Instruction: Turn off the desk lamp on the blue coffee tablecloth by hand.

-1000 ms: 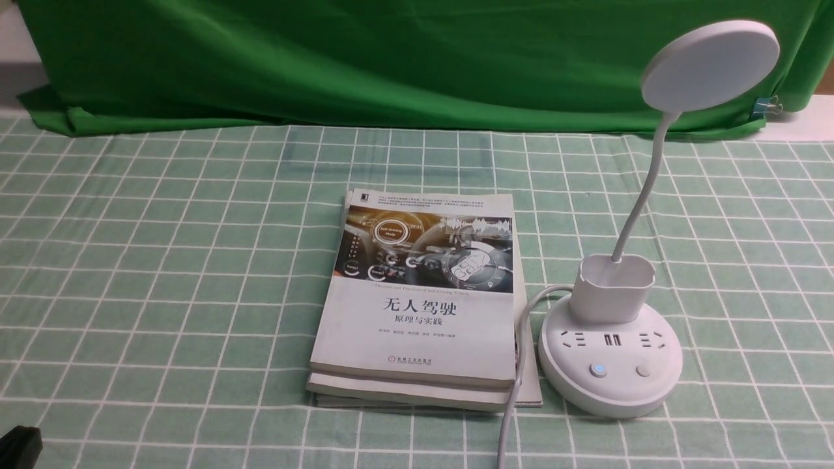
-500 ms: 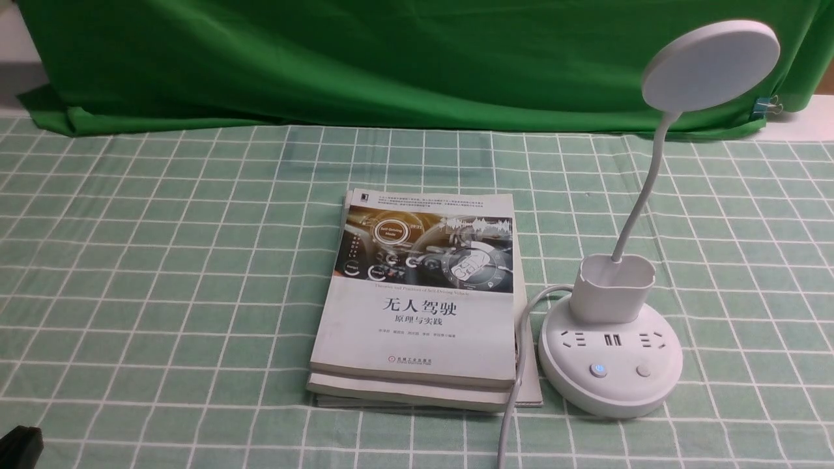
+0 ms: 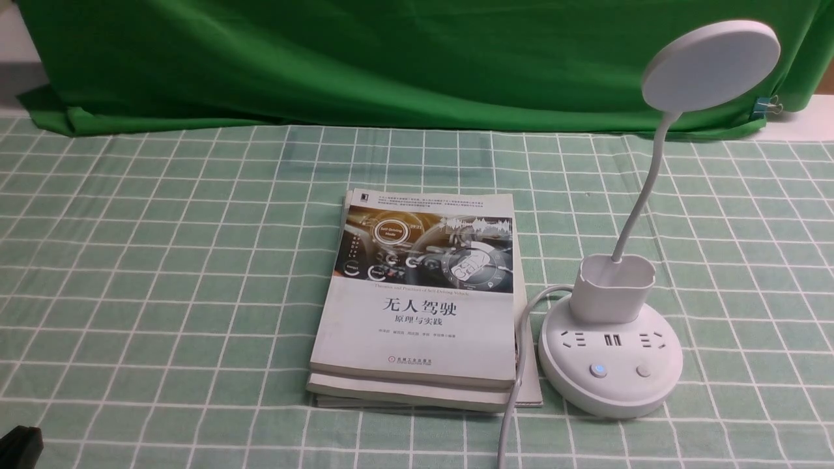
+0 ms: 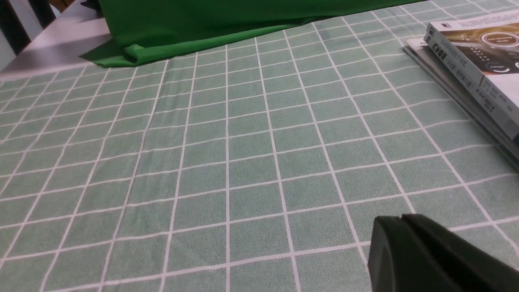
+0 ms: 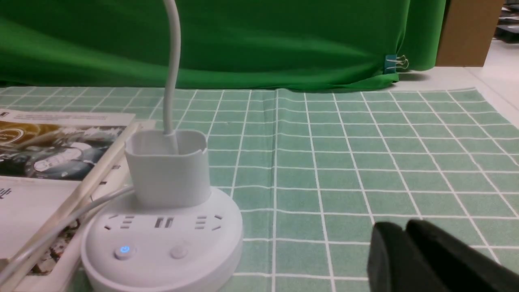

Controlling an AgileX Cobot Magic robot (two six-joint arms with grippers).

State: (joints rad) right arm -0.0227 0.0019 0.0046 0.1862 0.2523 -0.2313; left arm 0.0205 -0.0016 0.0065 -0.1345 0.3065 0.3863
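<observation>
A: Starting at the left, what shows?

B: In the front view only a black corner of the left claw (image 3: 19, 446) pokes in at the near left edge. Its own wrist view shows the left claw (image 4: 403, 221) low over the blue coffee tablecloth (image 3: 163, 260), its two black fingers pressed together with just a thin seam between them, gripping nothing.

A: And the cloth itself?

B: Pale mint green with thin white grid lines, spread over the worktop. Along its far edge lies a plain dark green cloth (image 3: 391, 58) that also hangs as a backdrop.

A: The middle?

B: A stack of books (image 3: 417, 306) lies flat, the top one a white paperback with a car-dashboard cover and Chinese title.

A: Then the lamp?

B: The desk lamp (image 3: 609, 358) stands just right of the books on the checked cloth. Its round base carries sockets and two buttons; the left button glows blue. A cup holder sits on the base, a thin neck rises from it, and the disc head is up against the green backdrop. Its white cord (image 3: 515, 391) curves off the base's left side, along the books' edge, toward the near edge.

A: The right arm?

B: It is out of the front view. In its wrist view the right claw (image 5: 405, 229) hovers near the lamp base, apart from it, fingers shut together and empty.
</observation>
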